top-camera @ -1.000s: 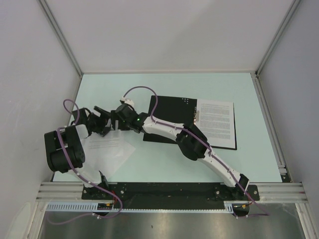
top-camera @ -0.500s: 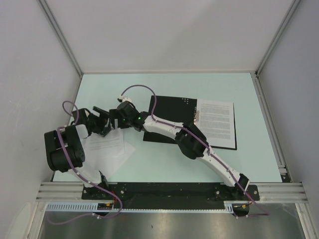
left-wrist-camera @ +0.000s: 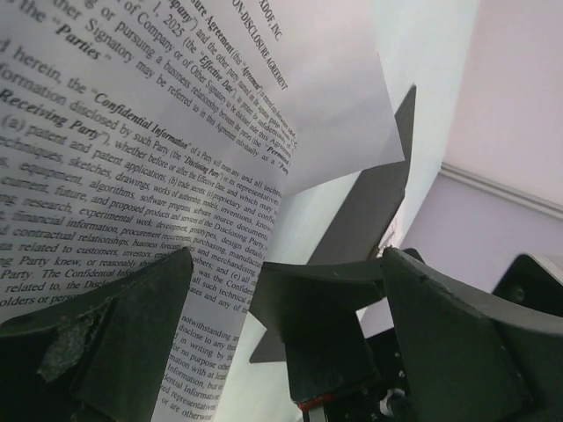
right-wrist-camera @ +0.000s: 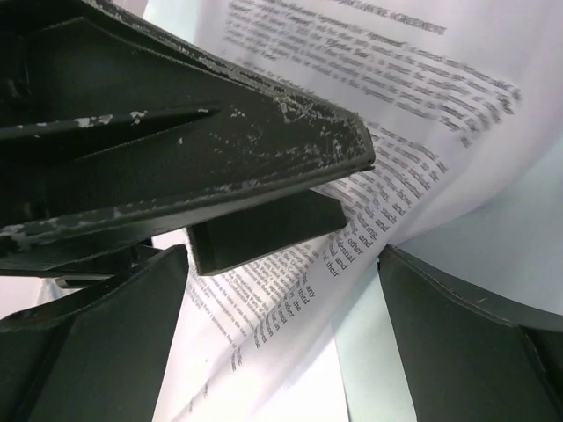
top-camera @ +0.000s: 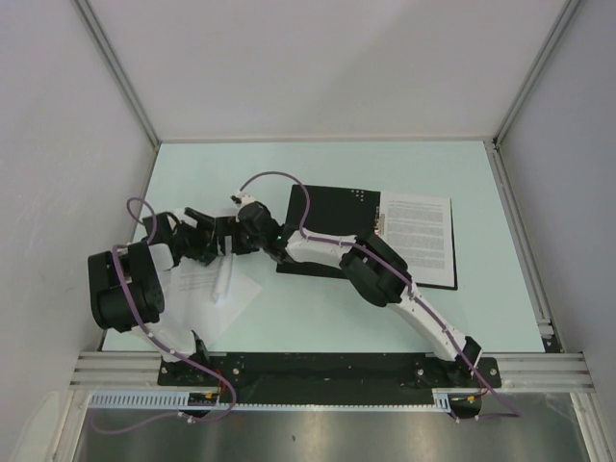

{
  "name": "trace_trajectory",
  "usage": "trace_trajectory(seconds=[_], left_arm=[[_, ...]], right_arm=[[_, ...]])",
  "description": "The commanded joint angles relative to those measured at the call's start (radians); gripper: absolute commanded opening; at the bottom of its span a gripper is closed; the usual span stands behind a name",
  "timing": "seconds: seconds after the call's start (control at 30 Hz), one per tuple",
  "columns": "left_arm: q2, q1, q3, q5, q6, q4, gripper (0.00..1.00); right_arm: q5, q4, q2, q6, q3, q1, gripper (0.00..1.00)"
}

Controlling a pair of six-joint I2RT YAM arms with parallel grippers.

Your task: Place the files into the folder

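Observation:
The folder (top-camera: 327, 226) lies open at mid-table, black inside up, with one printed sheet (top-camera: 419, 236) on its right half. The loose files (top-camera: 197, 287) lie at the left, and the top sheet is buckled upward in a ridge. My left gripper (top-camera: 207, 243) and right gripper (top-camera: 234, 241) meet nose to nose over the sheets' far edge. In the left wrist view the raised printed sheet (left-wrist-camera: 149, 167) runs between my open left gripper (left-wrist-camera: 286, 259). In the right wrist view the curled sheet (right-wrist-camera: 387, 185) lies between my open right gripper (right-wrist-camera: 281, 255), under the left gripper's finger (right-wrist-camera: 193, 149).
White enclosure walls stand on three sides, with metal corner posts (top-camera: 120, 77). The aluminium base rail (top-camera: 327, 371) runs along the near edge. Purple cables (top-camera: 279, 178) loop above both wrists. The right arm (top-camera: 385, 279) stretches across the folder's near-left corner.
The top loose sheet has buckled up into a ridge. The right gripper has shifted slightly right and the left gripper has followed toward it.

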Motion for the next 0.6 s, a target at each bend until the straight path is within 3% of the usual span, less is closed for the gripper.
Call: trace_trajectory(seconds=[0.0,0.3,0.57], left_arm=[[0.042,-0.058,-0.088,0.032,-0.017,-0.119,0.99],[-0.014,-0.078,-0.131,0.069,-0.135,-0.03,1.0],[-0.024,-0.076,-0.114,0.06,-0.109,-0.067,1.0]], right_arm=[[-0.15,-0.039,-0.029,0.096,-0.112,-0.002,0.96],[-0.197,0.153,-0.112,0.285,-0.295,-0.052,0.96],[-0.118,0.144,-0.127,0.199,-0.333,-0.059,0.84]])
